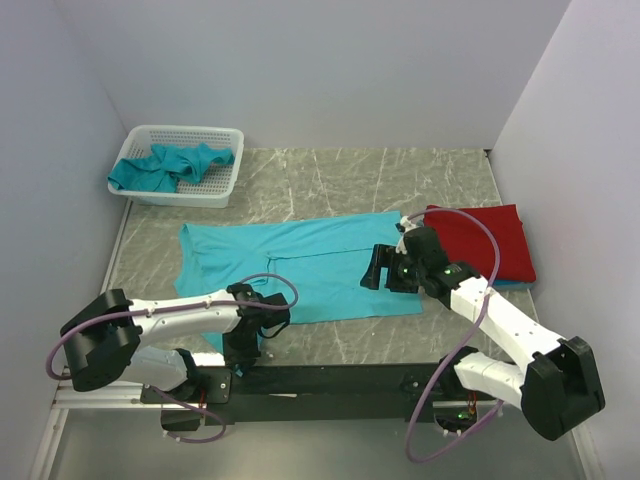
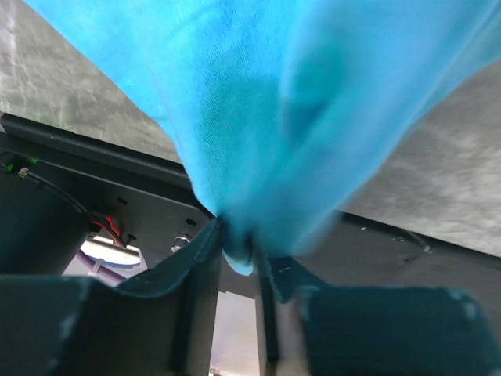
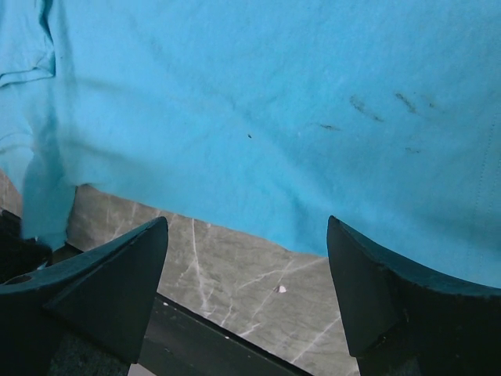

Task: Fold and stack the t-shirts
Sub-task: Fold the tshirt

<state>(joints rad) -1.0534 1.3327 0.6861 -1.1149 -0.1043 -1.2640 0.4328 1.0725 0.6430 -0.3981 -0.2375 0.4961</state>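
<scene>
A teal t-shirt [image 1: 300, 265] lies spread across the middle of the table. My left gripper [image 1: 245, 355] is shut on its near left edge; in the left wrist view the cloth [image 2: 266, 117] bunches between the jaws and hangs up from them. My right gripper [image 1: 378, 270] is open and empty, hovering over the shirt's near right part [image 3: 258, 102]. A red folded t-shirt [image 1: 482, 240] lies at the right on top of a blue one [image 1: 520, 284], of which only an edge shows. More teal t-shirts [image 1: 170, 168] lie crumpled in the basket.
A white mesh basket [image 1: 228, 172] stands at the back left. A black rail [image 1: 340, 380] runs along the table's near edge. White walls close in the left, back and right sides.
</scene>
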